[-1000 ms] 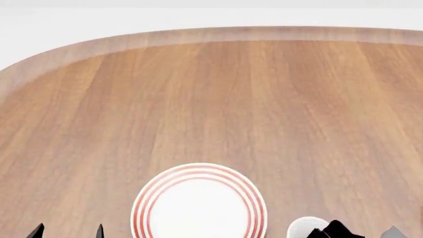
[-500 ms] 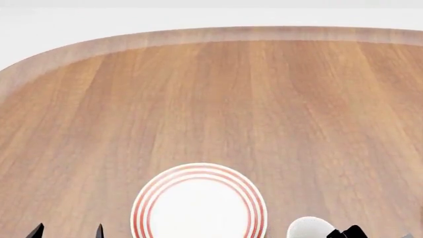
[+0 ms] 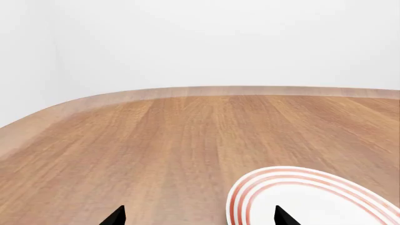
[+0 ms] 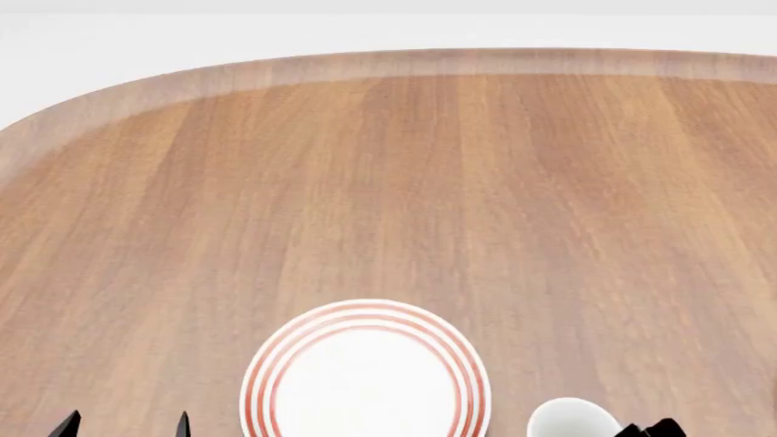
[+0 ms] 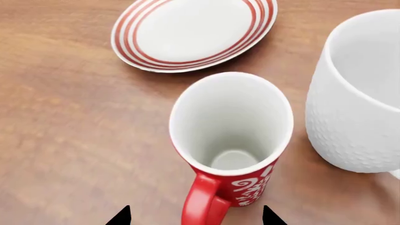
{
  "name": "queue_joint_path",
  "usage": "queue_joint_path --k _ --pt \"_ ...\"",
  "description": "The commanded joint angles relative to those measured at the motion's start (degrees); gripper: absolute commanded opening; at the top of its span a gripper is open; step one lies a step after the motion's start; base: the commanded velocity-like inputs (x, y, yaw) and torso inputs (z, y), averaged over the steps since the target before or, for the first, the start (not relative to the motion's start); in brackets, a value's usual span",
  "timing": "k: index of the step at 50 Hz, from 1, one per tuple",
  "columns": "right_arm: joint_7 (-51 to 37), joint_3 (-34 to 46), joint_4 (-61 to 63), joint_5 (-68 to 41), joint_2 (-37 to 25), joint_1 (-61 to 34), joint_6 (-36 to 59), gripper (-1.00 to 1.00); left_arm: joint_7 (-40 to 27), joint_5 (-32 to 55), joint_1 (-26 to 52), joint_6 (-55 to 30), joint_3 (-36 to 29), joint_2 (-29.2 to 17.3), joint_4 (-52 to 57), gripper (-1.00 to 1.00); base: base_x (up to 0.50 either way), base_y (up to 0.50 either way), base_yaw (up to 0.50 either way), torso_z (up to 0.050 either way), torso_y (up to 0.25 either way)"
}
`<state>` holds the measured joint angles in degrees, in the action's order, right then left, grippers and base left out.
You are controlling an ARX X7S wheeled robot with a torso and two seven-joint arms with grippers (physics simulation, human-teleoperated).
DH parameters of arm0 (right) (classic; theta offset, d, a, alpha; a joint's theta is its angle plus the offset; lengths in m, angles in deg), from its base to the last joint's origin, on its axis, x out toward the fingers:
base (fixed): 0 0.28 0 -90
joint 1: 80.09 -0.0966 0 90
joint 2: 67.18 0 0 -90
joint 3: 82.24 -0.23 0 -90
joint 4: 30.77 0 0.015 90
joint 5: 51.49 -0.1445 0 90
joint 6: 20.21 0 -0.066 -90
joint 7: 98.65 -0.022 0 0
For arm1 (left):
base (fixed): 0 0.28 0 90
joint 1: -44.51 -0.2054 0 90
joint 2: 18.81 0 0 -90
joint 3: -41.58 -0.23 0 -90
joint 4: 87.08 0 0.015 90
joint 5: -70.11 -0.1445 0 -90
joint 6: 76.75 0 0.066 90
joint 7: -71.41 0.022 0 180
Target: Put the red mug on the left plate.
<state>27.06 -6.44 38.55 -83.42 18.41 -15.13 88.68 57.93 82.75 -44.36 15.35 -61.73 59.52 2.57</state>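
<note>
The red mug (image 5: pixel 231 140), with its white floral pattern and white inside, stands upright on the wooden table, its red handle (image 5: pixel 203 204) pointing at my right gripper. My right gripper (image 5: pixel 196 218) is open, its two fingertips either side of the handle and not touching it. In the head view only its dark tip (image 4: pixel 653 428) shows; the red mug is out of that view. A white plate with red rings (image 4: pixel 364 320) lies near the front edge and shows in the left wrist view (image 3: pixel 262 183). A like plate (image 5: pixel 194 33) lies beyond the mug. My left gripper (image 3: pixel 198 218) is open and empty beside the plate.
A taller white mug (image 5: pixel 356 93) stands close beside the red mug; its rim shows in the head view (image 4: pixel 570 421). The wooden table (image 4: pixel 388 182) has a raised rounded rim at the back. Only one plate shows in each view, so I cannot tell which is the left one.
My right gripper has sunk toward the bottom edge of the head view, uncovering more of the white mug. The left gripper and plate have not moved.
</note>
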Motion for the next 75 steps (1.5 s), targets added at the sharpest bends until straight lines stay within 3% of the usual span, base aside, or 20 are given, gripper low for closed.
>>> queue_joint_path --k 1,2,3,23,38,48,57,75 --pt "-0.08 0.52 -1.71 -0.32 -0.31 -0.33 -1.22 1.00 -0.26 0.25 0.05 0.04 -0.30 -0.24 0.03 1.00 0.00 0.00 0.00 0.000 0.000" --pt "-0.11 0.59 -1.78 -0.32 -0.34 -0.35 -1.26 1.00 -0.30 0.25 0.10 -0.02 -0.34 -0.25 0.05 1.00 0.00 0.00 0.00 0.000 0.000" --pt "-0.07 0.66 -1.90 -0.35 -0.36 -0.39 -1.33 -1.00 -0.34 0.28 0.26 -0.17 -0.37 -0.25 0.05 1.00 0.00 0.00 0.00 0.000 0.000" --pt "-1.94 1.88 6.33 -2.77 -1.05 2.71 1.29 -1.00 -0.55 0.81 0.72 0.37 -0.77 -0.51 -0.75 1.00 0.00 0.00 0.00 0.000 0.000" --pt "-8.07 6.37 38.33 -9.45 -4.74 9.24 14.29 -1.00 -1.05 1.02 0.25 0.38 -1.09 -0.93 -0.08 1.00 0.00 0.00 0.00 0.000 0.001" --pt "-10.07 9.91 49.68 -12.53 -6.45 8.17 19.52 -1.00 -1.38 1.22 0.20 0.20 -1.29 -1.14 0.27 1.00 0.00 0.00 0.00 0.000 0.000" --pt "-8.27 13.95 53.42 -14.20 -6.48 6.81 20.94 -1.00 -1.44 1.39 0.16 0.54 -1.46 -1.32 0.06 1.00 0.00 0.00 0.00 0.000 0.000" --pt "3.75 28.42 56.85 -12.92 -7.20 3.09 20.64 -1.00 -1.48 2.02 0.78 0.69 -1.81 -1.44 -0.58 1.00 0.00 0.00 0.00 0.000 0.000"
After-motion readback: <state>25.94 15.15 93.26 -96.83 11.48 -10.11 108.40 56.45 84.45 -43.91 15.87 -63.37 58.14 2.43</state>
